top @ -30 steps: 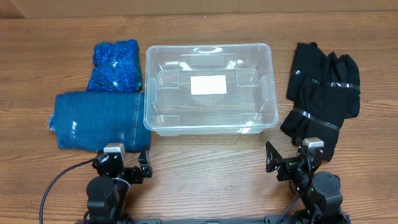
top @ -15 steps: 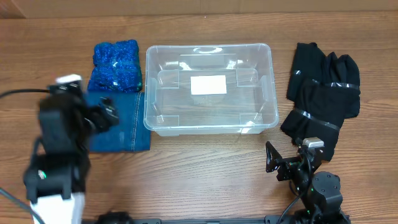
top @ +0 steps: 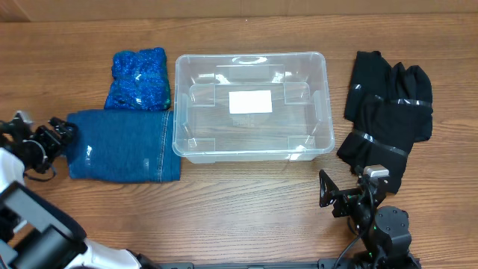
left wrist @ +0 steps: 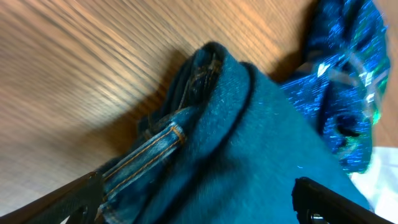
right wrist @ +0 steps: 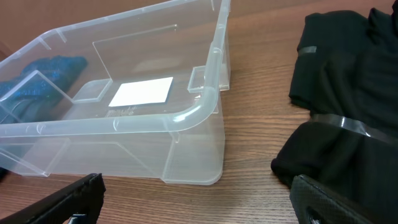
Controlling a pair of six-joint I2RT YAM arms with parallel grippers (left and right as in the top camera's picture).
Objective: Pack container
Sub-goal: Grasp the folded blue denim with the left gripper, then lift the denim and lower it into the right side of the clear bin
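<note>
left gripper (top: pixel 46 138): jaws wide at the left edge of the jeans (top: pixel 123 146); a shallow pinch could lift one layer and unfold them.
jeans: against the container (top: pixel 250 104); dragging may shove it.
container: mid-table, empty.
right gripper (top: pixel 332 196): wide, beside black clothes (top: pixel 388 112).

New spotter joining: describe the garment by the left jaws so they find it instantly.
Start at the central clear container. Against its left wall lie folded blue denim jeans. Unlike the glittery blue bundle behind them, they're matte with orange stitching.
</note>
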